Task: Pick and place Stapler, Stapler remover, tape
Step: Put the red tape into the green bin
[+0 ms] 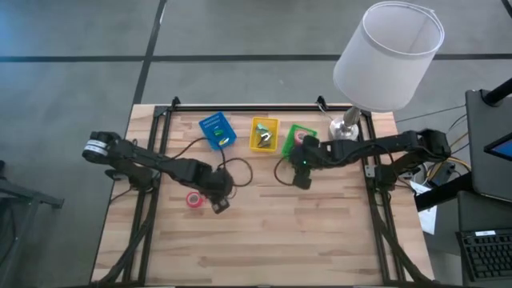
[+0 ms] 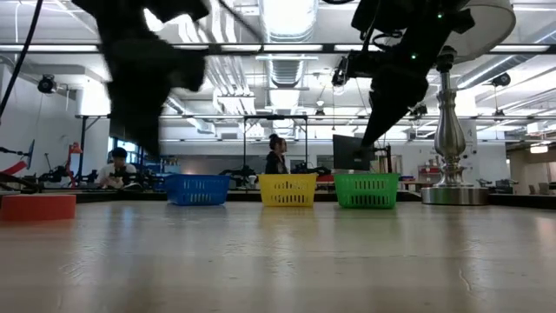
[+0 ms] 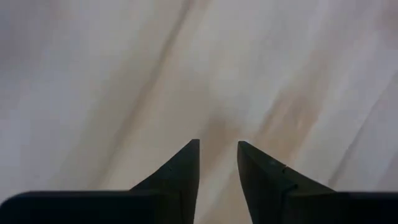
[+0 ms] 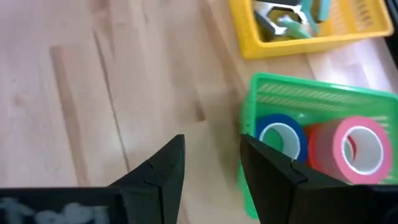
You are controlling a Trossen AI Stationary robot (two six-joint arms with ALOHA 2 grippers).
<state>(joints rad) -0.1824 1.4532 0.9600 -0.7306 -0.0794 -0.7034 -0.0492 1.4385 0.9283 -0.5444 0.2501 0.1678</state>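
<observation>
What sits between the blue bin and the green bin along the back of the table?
The yellow bin, holding metal tools, stands between the blue bin and the green bin. Both the high and low views show it.

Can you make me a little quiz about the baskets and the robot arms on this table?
1. True or false: the green basket holds a blue tape roll and a pink tape roll.
2. Which basket stands in the middle of the row? A) blue basket B) yellow basket C) green one
3. Fill in: a red tape roll lies on the table beside the ____ gripper.

Key
1. True. The right wrist view shows both rolls side by side inside it, just ahead of the right gripper, whose fingers are apart and empty.
2. B. Metal pieces lie in it.
3. Left. Its fingers are apart with nothing between them.
</observation>
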